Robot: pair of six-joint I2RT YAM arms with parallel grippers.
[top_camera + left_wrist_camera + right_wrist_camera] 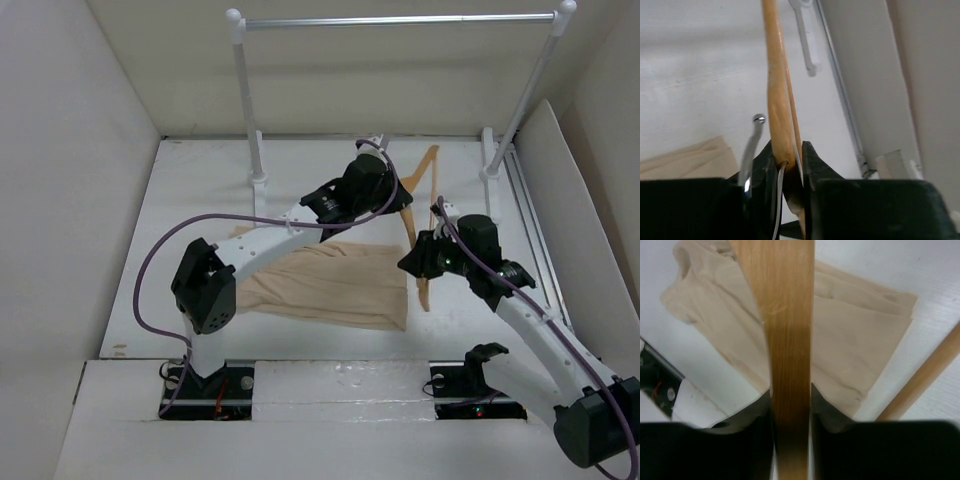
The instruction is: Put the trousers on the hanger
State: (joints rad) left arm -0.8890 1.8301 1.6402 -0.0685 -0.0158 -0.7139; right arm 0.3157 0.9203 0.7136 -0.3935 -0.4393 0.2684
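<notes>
Both my left claw (788, 161) and right claw (791, 407) clamp the hanger (430, 168), just right of the trousers (330, 285) lying folded on the tabletop (195, 200); hanger-holding step, cloth not yet on, so next I judge one claw must release and fetch a leg.

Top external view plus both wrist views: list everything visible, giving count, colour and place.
table: one, white, under everything.
trousers: one, beige, flat at table centre.
hanger: one, light-brown wood, right of the trousers.
rack: one, white posts, silver rail, far side.
arms: two, white and black, near edge.
cables: two, purple, along the arms.
left end effector: one, black, shut on the hanger near its hook.
right end effector: one, black, shut on the hanger.
</notes>
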